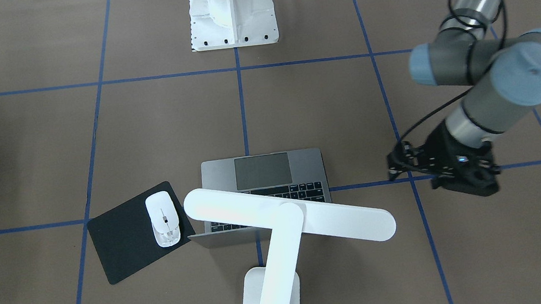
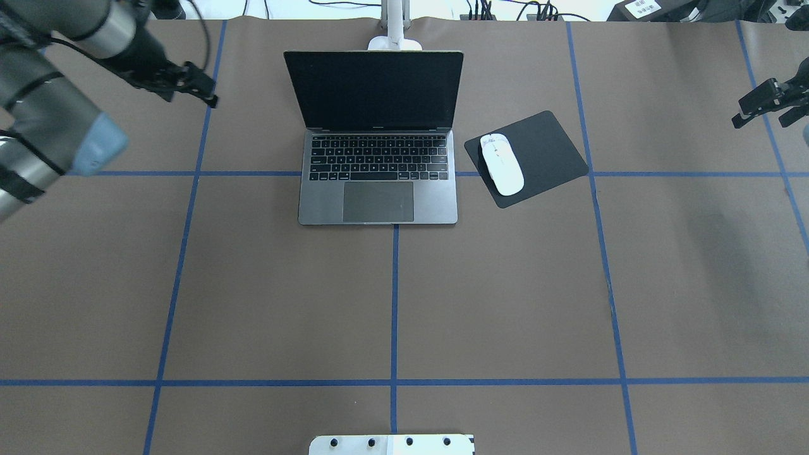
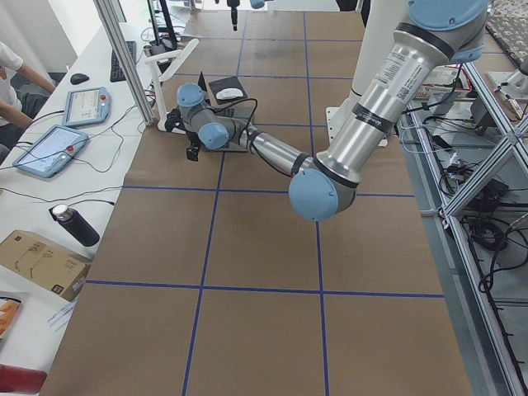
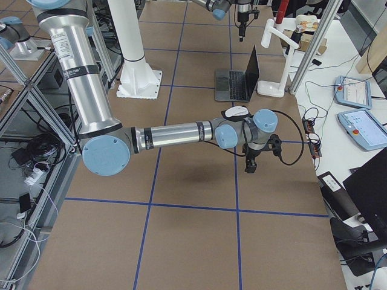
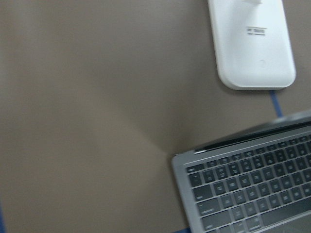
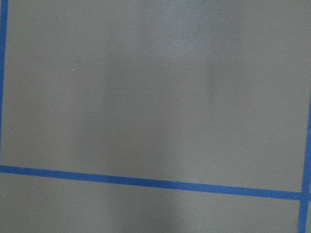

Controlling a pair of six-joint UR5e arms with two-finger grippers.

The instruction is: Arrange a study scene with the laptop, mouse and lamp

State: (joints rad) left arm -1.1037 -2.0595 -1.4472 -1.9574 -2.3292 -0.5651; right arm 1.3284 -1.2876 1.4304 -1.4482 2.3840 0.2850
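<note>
The laptop (image 2: 378, 177) stands open at the far middle of the table, its dark screen upright. Right of it the white mouse (image 2: 502, 164) lies on a black mat (image 2: 543, 151). The lamp's base (image 2: 395, 43) sits just behind the laptop's lid, and its long white head (image 1: 289, 215) reaches over the keyboard. My left gripper (image 2: 201, 85) hovers left of the laptop, open and holding nothing. The left wrist view shows the lamp base (image 5: 252, 43) and a corner of the laptop (image 5: 248, 189). My right gripper (image 2: 768, 107) hangs open at the table's far right, well away from the mouse.
The white bolted robot pedestal (image 2: 392, 444) stands at the near edge. Blue tape lines (image 2: 394, 303) divide the brown table into squares. Beyond the far edge is a bench with tablets (image 3: 49, 148), a bottle (image 3: 74, 224) and a seated person (image 3: 12, 78).
</note>
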